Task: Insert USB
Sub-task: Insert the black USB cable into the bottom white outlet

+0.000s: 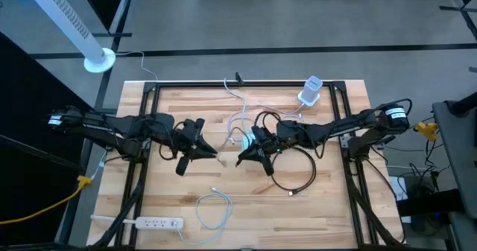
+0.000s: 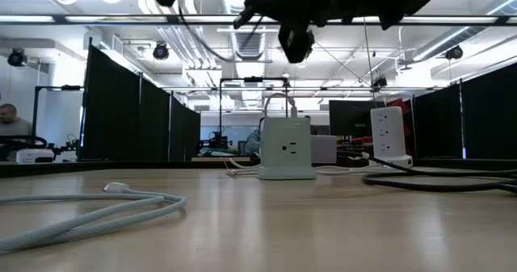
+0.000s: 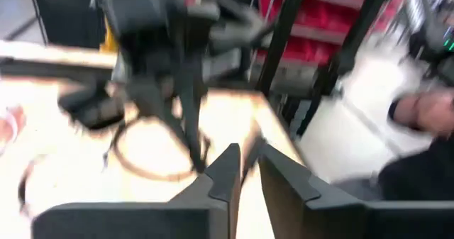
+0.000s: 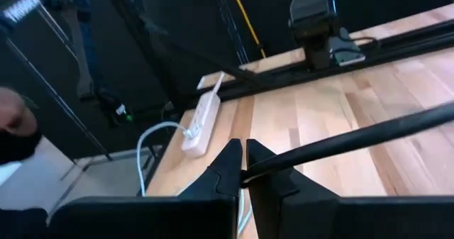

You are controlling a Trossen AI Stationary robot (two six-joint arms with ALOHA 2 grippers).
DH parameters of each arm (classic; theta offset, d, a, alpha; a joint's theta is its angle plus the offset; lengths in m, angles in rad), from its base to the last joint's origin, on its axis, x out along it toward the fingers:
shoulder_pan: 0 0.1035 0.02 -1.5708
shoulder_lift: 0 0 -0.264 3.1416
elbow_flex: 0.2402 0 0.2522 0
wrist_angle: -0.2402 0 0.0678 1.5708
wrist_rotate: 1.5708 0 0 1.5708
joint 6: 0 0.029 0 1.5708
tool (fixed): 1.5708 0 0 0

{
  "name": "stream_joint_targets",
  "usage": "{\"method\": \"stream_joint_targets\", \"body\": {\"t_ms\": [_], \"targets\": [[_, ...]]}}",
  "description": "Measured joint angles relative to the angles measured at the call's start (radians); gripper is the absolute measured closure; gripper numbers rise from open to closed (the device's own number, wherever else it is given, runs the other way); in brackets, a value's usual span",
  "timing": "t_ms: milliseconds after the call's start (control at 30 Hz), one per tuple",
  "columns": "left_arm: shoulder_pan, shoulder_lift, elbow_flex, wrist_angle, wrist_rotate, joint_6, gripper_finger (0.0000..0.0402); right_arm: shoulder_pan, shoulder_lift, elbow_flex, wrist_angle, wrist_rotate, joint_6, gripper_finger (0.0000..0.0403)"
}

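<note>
While the black cable point(image 4: 369, 136) is pinched between the closed fingers of the right gripper point(image 4: 245, 169), it is lifted clear of the wooden table point(image 1: 328, 214), presumably so that its plug end can be carried toward a socket; the plug itself can be made out in the high view. From the high view the right gripper is seen over the middle of the table, with the rest of the black cable lying in a loop just beside it. The left gripper point(image 1: 200, 148) hangs near it, a little to its left, and nothing can be seen in its grasp; in the left wrist view its fingers point(image 3: 225, 174) stand with only a narrow gap between them, so it is not quite shut. It is judged to be placed there to help steady or take over the cable.

A white charging block point(image 1: 311, 91) stands at the far edge of the table, well apart from both grippers; its socket face is shown only in the low view, where it is seen upright. A white cable point(image 1: 212, 205) lies loose near the front edge, and a white power strip point(image 1: 155, 223) lies at the front left corner, a thing also caught in the right wrist view. The grip on the black cable is shown only by the right wrist view.
</note>
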Motion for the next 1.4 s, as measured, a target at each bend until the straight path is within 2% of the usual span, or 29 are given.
{"method": "stream_joint_targets", "body": {"t_ms": [133,300,533,733,1033,1233,1400], "targets": [[0.0,0.018,-0.058,-0.033,0.0,0.002,0.0329,-0.03,-0.052,0.0,0.011,-0.072,0.05,0.0402],[0.0,0.05,-0.122,0.017,-0.001,-0.032,0.0296,-0.045,-0.099,0.0,0.011,-0.075,0.054,0.0402],[0.0,0.092,-0.182,0.282,-0.035,-0.029,0.0251,-0.049,-0.112,0.0,0.019,-0.074,0.051,0.0402],[0.0,0.134,-0.191,0.366,-0.033,-0.014,0.0215,-0.049,-0.112,0.0,0.019,-0.074,0.024,0.0403],[-0.054,0.27,-0.192,0.529,0.002,-0.023,0.0185,-0.027,-0.112,0.0,0.017,-0.077,-0.218,0.0403],[-0.07,0.392,-0.192,0.799,0.006,-0.176,0.0191,0.015,-0.112,0.0,0.015,-0.09,-0.459,0.0403],[-0.073,0.454,-0.192,0.942,0.059,-0.239,0.0198,0.052,-0.112,0.0,0.011,-0.119,-0.56,0.0403]]}}
